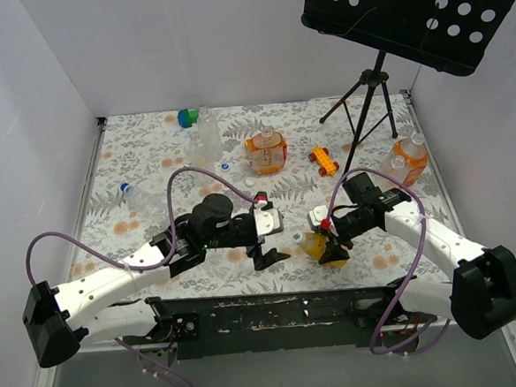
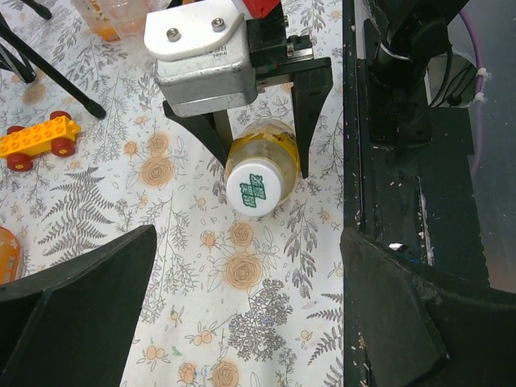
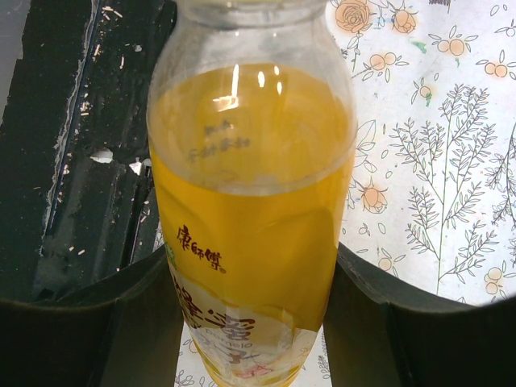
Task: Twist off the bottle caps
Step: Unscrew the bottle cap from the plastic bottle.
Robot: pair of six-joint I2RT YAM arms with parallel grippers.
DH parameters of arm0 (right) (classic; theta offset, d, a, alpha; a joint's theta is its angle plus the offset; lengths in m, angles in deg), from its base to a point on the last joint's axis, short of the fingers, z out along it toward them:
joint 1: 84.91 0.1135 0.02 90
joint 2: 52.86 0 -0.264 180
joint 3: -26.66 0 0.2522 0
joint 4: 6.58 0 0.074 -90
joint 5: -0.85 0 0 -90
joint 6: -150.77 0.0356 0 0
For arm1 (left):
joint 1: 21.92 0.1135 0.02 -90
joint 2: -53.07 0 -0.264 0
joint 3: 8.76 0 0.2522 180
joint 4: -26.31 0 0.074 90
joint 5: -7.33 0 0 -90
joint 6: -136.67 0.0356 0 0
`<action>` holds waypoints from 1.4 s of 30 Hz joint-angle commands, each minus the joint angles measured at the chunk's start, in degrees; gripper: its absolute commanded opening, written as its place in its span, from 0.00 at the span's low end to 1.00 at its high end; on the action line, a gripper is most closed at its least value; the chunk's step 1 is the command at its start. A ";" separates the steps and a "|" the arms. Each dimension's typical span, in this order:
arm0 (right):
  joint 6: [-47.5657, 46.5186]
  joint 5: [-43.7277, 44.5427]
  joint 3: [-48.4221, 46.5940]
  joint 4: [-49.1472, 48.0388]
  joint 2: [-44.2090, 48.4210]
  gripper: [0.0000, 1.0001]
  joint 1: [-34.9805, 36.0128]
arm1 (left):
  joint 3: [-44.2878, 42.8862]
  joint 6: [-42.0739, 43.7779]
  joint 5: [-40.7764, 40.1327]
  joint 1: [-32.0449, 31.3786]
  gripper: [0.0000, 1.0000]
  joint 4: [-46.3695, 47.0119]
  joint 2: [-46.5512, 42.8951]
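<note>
The right gripper (image 2: 264,165) is closed on the yellow bottle (image 3: 254,226). Its two dark fingers press the bottle's sides well behind the shoulder, toward the base, and the bottle lies nearly level, low over the table (image 1: 132,162), with its top pointing at the other arm. The white cap (image 2: 258,191), printed in green, sits on the neck, and no gap shows under it, so this one looks fully screwed on.

The left gripper (image 2: 248,234) faces it with its jaws wide apart and nothing in them. The cap lies ahead of the fingertips, roughly centred between them but not yet between the fingers, and nothing touches it. In the overhead view the two grippers are near each other at the front edge of the table, with the cap in the short gap between them.

Judging by this, the turning has not begun on this bottle. The left jaws have to come forward around the cap, close on it and twist.

Further back, the squat orange bottle (image 1: 266,151) and the orange bottle at the right (image 1: 408,161) each appear to carry a white top. A clear bottle (image 1: 143,197) lying at the left has a blue one. Two small pale round pieces (image 1: 226,167) on the cloth may be loose caps, but they are too small to tell. A toy car (image 1: 323,160) sits between the two orange bottles.
</note>
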 commanded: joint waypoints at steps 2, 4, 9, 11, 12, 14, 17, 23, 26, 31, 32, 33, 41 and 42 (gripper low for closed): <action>-0.90 -3.42 -0.49 -0.18 0.58 0.12 -0.23 | -3.57 2.71 2.14 0.78 0.98 -0.79 1.69; -0.90 -3.42 -0.49 -0.09 0.67 0.12 -0.14 | -4.19 3.15 2.75 1.13 0.98 -0.97 2.57; -0.81 -3.42 -0.40 -0.18 0.67 0.12 -0.23 | -5.07 2.72 5.82 1.92 0.98 0.17 4.59; -0.90 -3.42 -0.40 -0.09 0.67 0.12 -0.23 | -5.16 2.19 7.40 2.01 0.98 0.52 5.90; -0.90 -3.42 -0.49 -0.09 0.58 0.12 -0.23 | -5.59 1.93 7.93 2.01 0.97 0.61 6.78; -0.98 -3.42 -0.49 -0.09 0.67 0.12 -0.06 | -6.12 1.57 8.73 2.01 0.93 0.70 8.19; -0.98 -3.42 -0.41 -0.09 0.58 0.12 -0.14 | -7.35 -0.01 9.17 2.10 0.81 1.31 10.30; -0.99 -3.42 -0.49 0.00 0.58 0.12 -0.14 | -7.36 -1.59 10.31 2.10 0.73 3.68 11.36; -0.99 -3.42 -0.40 -0.09 0.49 0.12 -0.14 | -7.44 -2.21 10.66 2.10 0.66 4.22 11.71; -0.99 -3.34 -0.41 0.00 0.40 0.12 -0.14 | -7.53 -3.00 11.63 2.10 0.51 4.13 12.24; -0.99 -3.34 -0.40 -0.09 0.32 0.12 -0.14 | -7.53 -3.09 11.80 2.19 0.44 3.95 12.33; -0.99 -3.34 -0.40 0.00 0.40 0.12 -0.06 | -7.62 -3.26 11.72 2.19 0.34 3.95 12.41; -0.99 -3.07 -0.40 -0.18 0.14 0.12 -0.06 | -7.88 -15.09 8.47 2.19 0.00 3.95 11.89; -0.99 -2.98 -0.40 -0.18 0.23 0.12 -0.14 | -7.97 -18.00 7.33 2.10 0.00 3.78 11.54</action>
